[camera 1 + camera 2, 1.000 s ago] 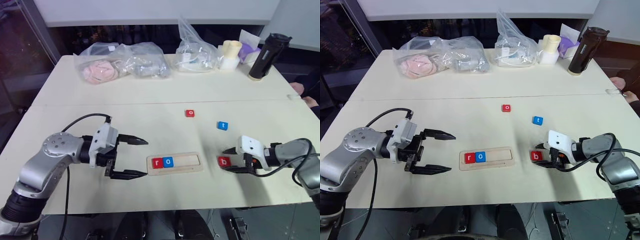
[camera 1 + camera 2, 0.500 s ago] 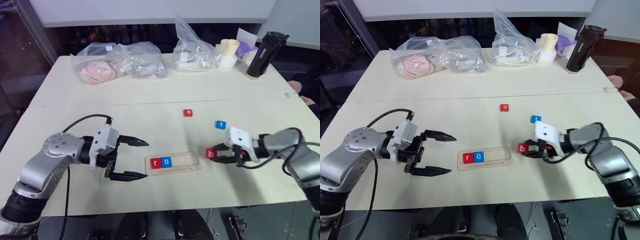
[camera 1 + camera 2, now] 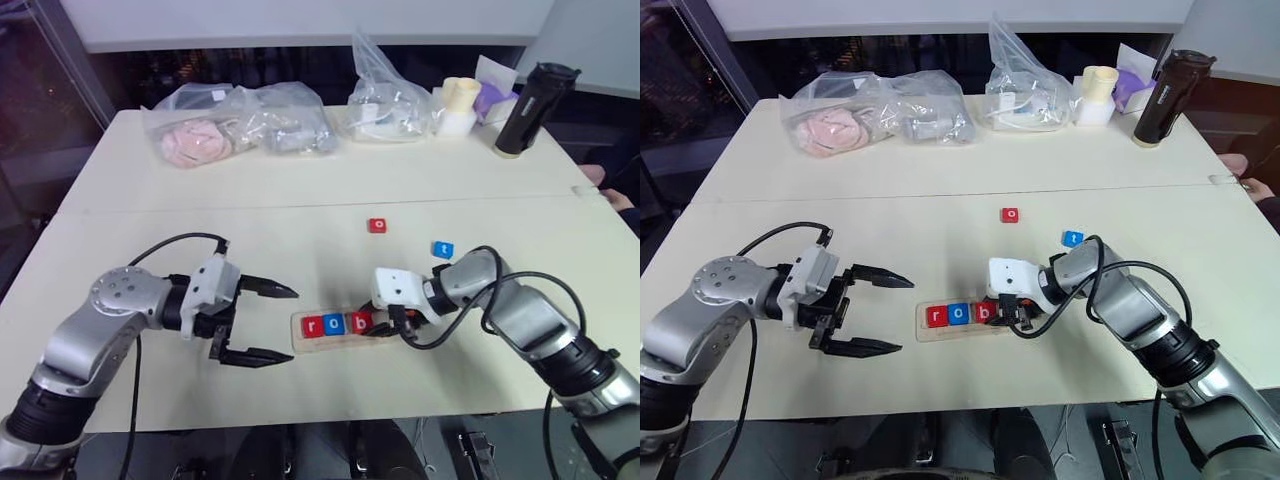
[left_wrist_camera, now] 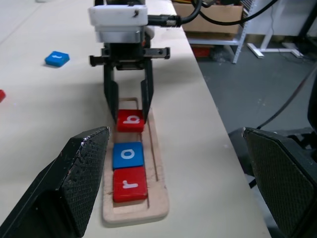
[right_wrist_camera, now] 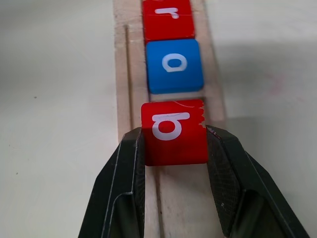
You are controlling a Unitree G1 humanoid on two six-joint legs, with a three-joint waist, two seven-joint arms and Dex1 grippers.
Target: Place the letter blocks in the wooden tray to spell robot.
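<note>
The wooden tray (image 3: 330, 341) lies near the table's front edge. In its slot sit a red r block (image 3: 311, 325) and a blue o block (image 3: 335, 324). My right gripper (image 3: 375, 322) is shut on a red b block (image 5: 174, 131), which it holds in the slot just past the blue o with a thin gap between them. I cannot tell whether the b rests on the slot floor. A red o block (image 3: 377, 225) and a blue t block (image 3: 443, 249) lie loose farther back. My left gripper (image 3: 293, 324) hovers open at the tray's left end, holding nothing.
Clear plastic bags (image 3: 240, 125) with soft items, a cream cup (image 3: 460, 108) and a black bottle (image 3: 525, 110) line the far side of the table. A person's hand (image 3: 598, 178) shows at the right edge. A table seam runs across behind the loose blocks.
My right gripper closed on the red b block to the right of the tray and carried it left into the slot beside the blue o. The left gripper stayed put.
</note>
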